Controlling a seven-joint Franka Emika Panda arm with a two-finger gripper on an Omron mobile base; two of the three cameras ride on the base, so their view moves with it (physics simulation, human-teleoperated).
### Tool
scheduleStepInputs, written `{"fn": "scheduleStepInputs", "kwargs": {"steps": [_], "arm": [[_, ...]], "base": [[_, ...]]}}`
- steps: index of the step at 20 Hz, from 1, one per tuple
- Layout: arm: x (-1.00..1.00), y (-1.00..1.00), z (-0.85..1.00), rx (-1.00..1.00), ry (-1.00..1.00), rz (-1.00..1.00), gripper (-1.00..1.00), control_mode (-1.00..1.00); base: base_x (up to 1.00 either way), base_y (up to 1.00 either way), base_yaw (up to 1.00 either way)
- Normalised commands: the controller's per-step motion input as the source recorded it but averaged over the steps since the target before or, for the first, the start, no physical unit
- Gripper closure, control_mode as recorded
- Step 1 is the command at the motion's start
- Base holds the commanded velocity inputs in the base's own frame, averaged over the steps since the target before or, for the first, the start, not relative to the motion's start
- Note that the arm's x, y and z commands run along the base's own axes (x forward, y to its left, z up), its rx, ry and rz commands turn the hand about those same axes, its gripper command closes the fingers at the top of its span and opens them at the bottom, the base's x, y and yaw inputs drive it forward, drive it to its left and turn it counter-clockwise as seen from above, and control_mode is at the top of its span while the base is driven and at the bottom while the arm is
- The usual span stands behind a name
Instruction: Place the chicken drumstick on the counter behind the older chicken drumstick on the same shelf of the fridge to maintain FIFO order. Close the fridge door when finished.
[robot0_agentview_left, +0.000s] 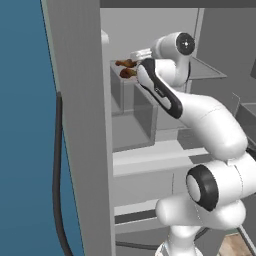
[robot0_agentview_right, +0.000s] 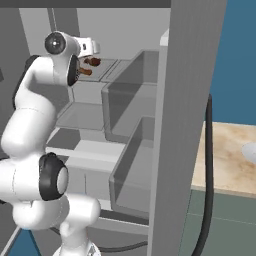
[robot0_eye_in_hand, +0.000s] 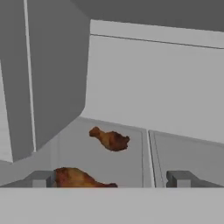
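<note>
Two small brown chicken drumsticks lie on the pale-grey shelf inside the open fridge. In the hand view one drumstick lies farther back. The other drumstick lies close in, just inside my left fingertip. My gripper is open, with nothing held between its fingers. From the base views the same pair shows high up as drumstick and drumstick, and again as drumstick and drumstick, right beside my white hand. The beige counter lies to the right of the fridge.
A grey fridge door with a dark handle stands open at my left. Another open door stands at my right. Translucent grey bins sit below and beside the shelf. My arm's elbow reaches in over lower shelves.
</note>
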Motion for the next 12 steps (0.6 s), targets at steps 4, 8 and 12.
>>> {"fn": "scheduleStepInputs", "kwargs": {"steps": [4,8,12], "arm": [[-1.0,0.0,0.0,0.13,-0.01,-0.02,-1.0,-1.0],[-1.0,-0.09,0.0,0.1,0.0,-0.16,-1.0,-1.0],[-1.0,-0.33,0.0,0.03,0.0,-0.25,-1.0,-1.0]], "base": [[0.0,0.0,0.0],[0.0,0.0,0.0],[0.0,0.0,0.0]]}}
